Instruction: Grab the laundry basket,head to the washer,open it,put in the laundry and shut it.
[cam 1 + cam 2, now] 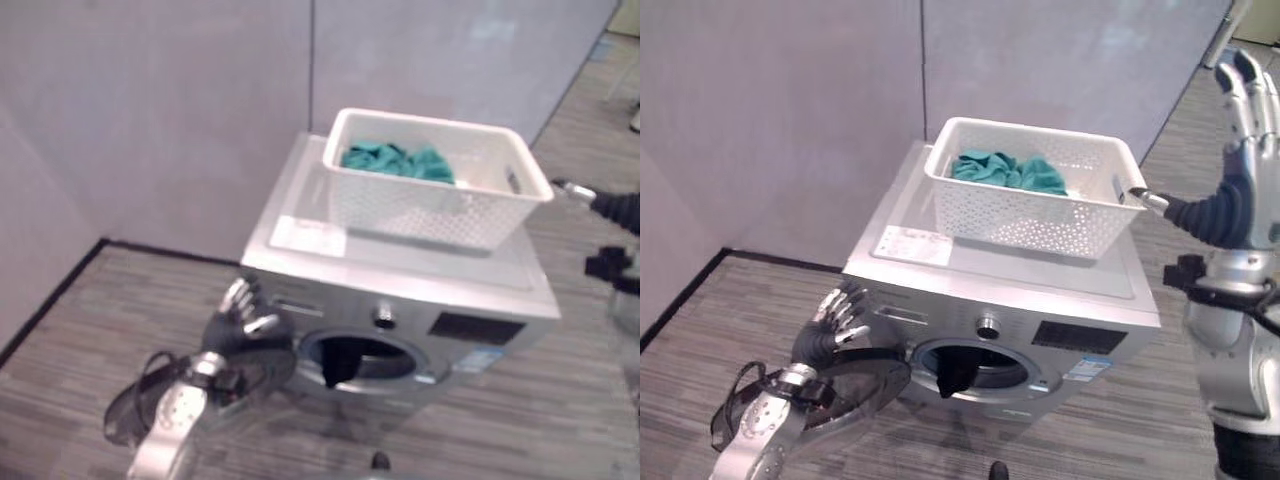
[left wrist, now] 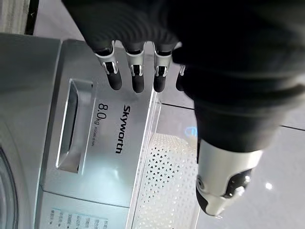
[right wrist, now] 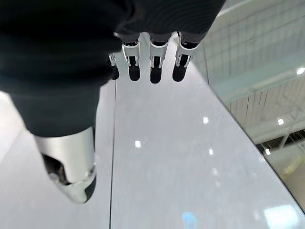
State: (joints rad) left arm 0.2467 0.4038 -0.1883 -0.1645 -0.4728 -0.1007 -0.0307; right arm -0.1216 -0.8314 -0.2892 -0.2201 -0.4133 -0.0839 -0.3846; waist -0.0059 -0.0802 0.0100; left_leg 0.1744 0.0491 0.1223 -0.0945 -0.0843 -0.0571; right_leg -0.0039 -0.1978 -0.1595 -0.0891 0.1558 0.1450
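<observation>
left hand [image 1: 835, 318] hovering just off the washer's [image 1: 940, 320] front left corner, fingers relaxed and loose, gripping nothing. from its wrist cam, fingertips [image 2: 137, 78] hanging over the detergent drawer panel [image 2: 78, 126], can't tell if touching. round door [image 1: 855, 385] swung out to the washer's left and down low by that forearm, so opening step looks done. drum opening [image 1: 975, 365] in the middle of the washer front, something dark [image 1: 955, 375] draped over its lip, can't tell what. control knob [image 1: 987, 325] right above the opening, dark display panel [image 1: 1080, 338] just right of that.

white perforated laundry basket [image 1: 1040, 225] sitting flat on the washer top, toward the back right. teal laundry [image 1: 1005, 170] bunched inside, on the basket's left half. next up, probably fishing that out and stuffing it in the drum.

handling guess: cloth looks soft, light and floppy, no shape of its own, so best pinched right at the top of the heap where it mounds up, not at an edge, or half of it trails behind. basket looks like thin stiff plastic, light, likely slides on that smooth lid if bumped. cutout handle [image 1: 1118, 188] on its right end if it needs steadying.

right hand [image 1: 1250, 95] raised well right of the washer, beyond the basket's right end, fingers straight and spread, empty.
</observation>
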